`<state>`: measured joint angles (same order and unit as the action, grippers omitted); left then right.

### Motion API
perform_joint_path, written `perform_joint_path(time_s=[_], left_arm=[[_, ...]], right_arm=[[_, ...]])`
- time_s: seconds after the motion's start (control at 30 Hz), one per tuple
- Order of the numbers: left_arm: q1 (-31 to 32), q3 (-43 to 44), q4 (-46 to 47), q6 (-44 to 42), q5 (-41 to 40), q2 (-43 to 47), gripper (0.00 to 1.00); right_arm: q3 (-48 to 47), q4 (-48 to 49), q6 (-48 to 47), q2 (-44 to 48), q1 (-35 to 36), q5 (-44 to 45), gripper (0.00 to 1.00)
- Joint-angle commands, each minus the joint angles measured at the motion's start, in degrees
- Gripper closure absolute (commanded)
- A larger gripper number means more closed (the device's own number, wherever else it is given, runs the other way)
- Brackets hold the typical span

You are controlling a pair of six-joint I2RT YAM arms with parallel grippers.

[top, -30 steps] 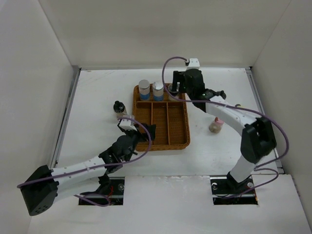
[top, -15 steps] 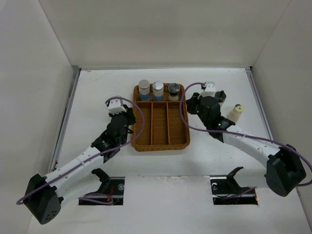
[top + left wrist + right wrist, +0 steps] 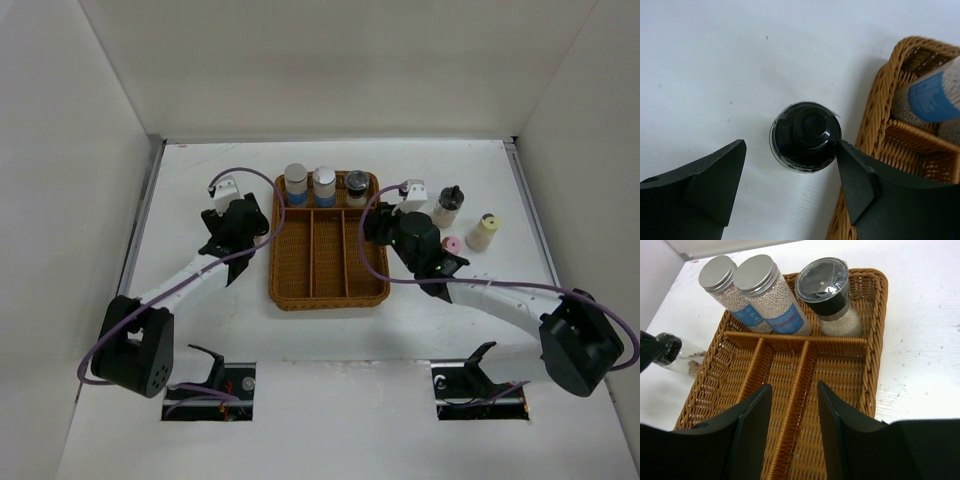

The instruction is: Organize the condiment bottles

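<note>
The top external view looks steeply down from above the near edge, taking in the whole white table [image 3: 200, 180] with the wicker tray [image 3: 313, 255] at its middle. The left wrist view faces almost straight down, very close over a dark-lidded jar [image 3: 806, 136] beside the tray's left rim. The right wrist view looks slantwise along the tray (near end towards far). Both wrist views share that jar and the leftmost blue-labelled bottle [image 3: 932, 95].

From above, the dark-lidded bottle [image 3: 805, 136] is mostly hidden beneath the left claw [image 3: 243, 226]. In the left wrist view, a blue-labelled jar [image 3: 934, 97] is blurred and cut off by the right edge, as is the wicker tray [image 3: 875, 100]. The print on that jar's label cannot be read.
</note>
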<state>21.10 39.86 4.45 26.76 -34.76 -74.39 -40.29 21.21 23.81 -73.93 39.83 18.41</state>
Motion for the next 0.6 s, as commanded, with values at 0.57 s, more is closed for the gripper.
perform_joint_path(time_s=[0.57], left_arm=[[-0.7,5.4,4.0,-1.9,1.8,-7.1,0.54]], right_arm=[[-0.8,4.7,-1.0,-2.6,0.8,0.9,0.51]])
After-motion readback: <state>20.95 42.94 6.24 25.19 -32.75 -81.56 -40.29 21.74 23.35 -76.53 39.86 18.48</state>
